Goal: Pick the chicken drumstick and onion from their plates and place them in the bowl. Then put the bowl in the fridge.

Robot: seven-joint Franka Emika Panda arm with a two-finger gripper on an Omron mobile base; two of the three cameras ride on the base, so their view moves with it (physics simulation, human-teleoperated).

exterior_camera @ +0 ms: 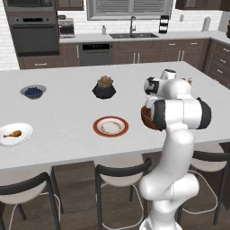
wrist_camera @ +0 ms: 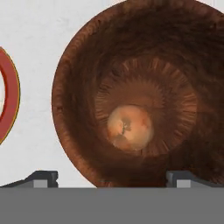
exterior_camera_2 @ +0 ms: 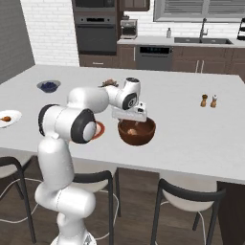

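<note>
Inside, tan-orange onion (wrist_camera: 130, 127), round.

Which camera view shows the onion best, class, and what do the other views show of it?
The hand view: it looks straight down into the bowl, with the onion unobstructed on its bottom. The right base view shows the onion small, past the rim. In the left base view the arm covers most of the bowl.
</note>
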